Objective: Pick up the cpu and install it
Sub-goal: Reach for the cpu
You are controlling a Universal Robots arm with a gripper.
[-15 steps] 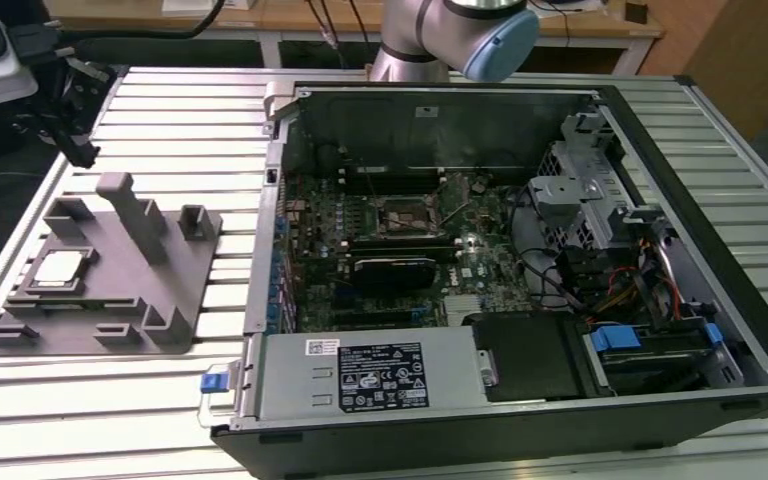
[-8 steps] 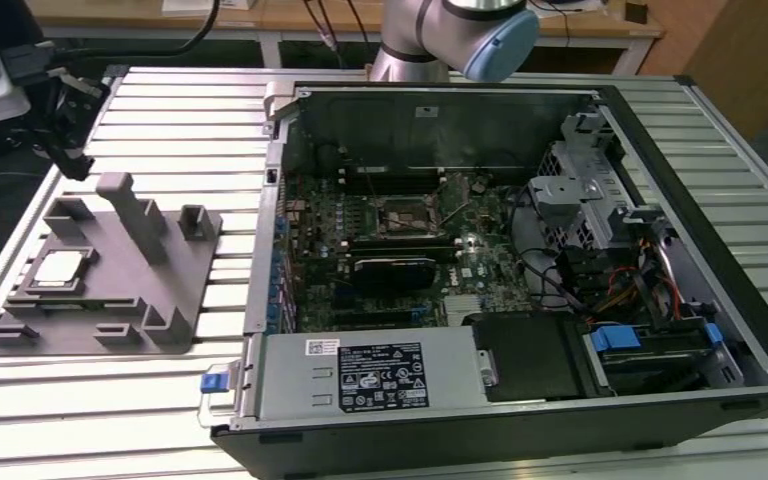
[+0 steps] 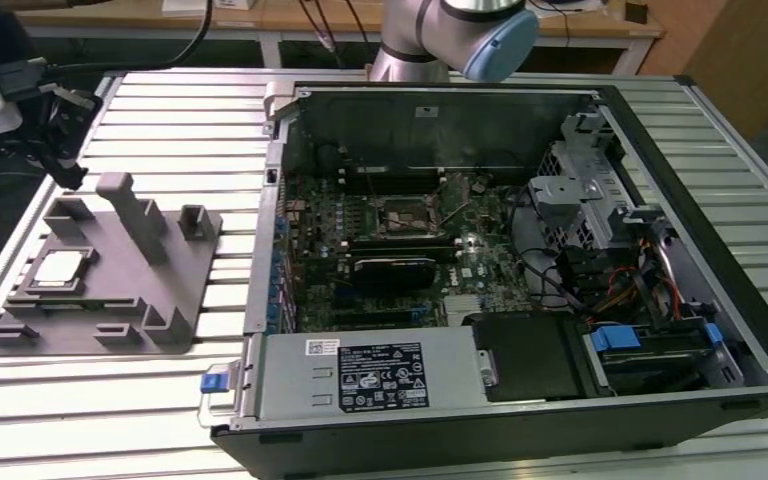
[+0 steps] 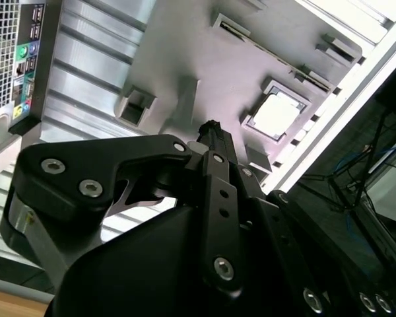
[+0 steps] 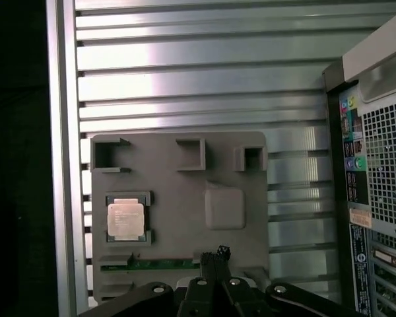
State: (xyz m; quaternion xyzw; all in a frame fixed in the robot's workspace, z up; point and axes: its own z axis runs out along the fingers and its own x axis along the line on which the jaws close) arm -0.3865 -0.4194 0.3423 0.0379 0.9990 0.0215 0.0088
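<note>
The cpu (image 3: 59, 268) is a small silvery square chip lying flat in a recess of the grey fixture block (image 3: 104, 300), at the exterior view's left. Both wrist views look down on the cpu (image 5: 125, 220) (image 4: 277, 117) from well above. My gripper (image 5: 215, 253) hangs high over the block, with its black fingers (image 4: 212, 127) pressed together and nothing between them. In the exterior view the gripper (image 3: 67, 168) is at the upper left, above the block's far end. The motherboard's socket (image 3: 403, 213) lies inside the open computer case, apart from the gripper.
The open computer case (image 3: 651, 110) fills the middle and right of the ribbed metal table (image 3: 91, 420); its port panel (image 5: 356, 165) faces the block. Upright posts (image 3: 128, 205) stand on the block. A green strip (image 5: 152, 264) sits in a slot of the block.
</note>
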